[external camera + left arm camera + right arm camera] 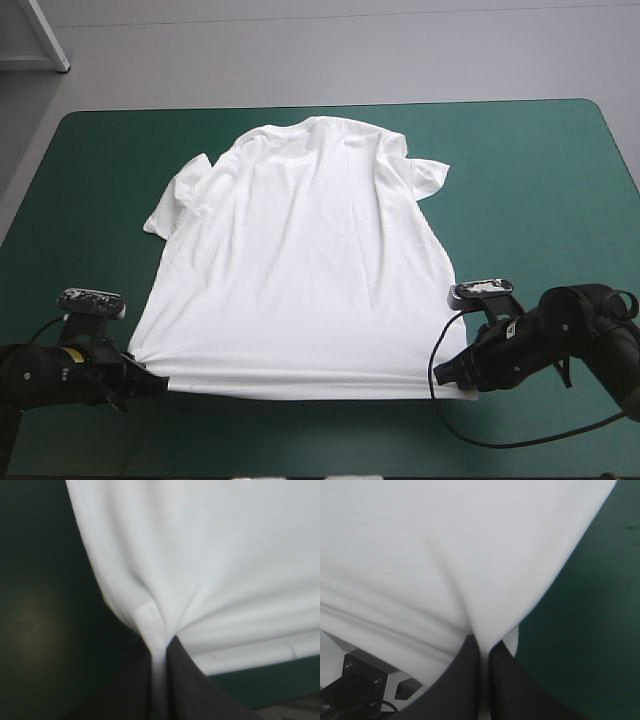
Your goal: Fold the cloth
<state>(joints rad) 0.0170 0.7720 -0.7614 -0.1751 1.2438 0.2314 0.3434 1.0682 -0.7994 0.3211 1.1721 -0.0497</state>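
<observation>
Your black-fingered left tool [158,382] and right tool [446,376] each pinch a near hem corner of the white short-sleeved T-shirt [300,260], its near hem held up off the teal-green counter [530,180], its long axis running ahead toward the collar.

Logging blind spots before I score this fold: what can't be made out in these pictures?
1. High view: where the left gripper and right gripper meet the T-shirt hem is too small to show how many layers each pinches.
2. Left wrist view: collar and sleeves are cut off by the picture's edges.
3. Right wrist view: the cloth fills the view ahead, hiding most of the teal-green cover.
</observation>
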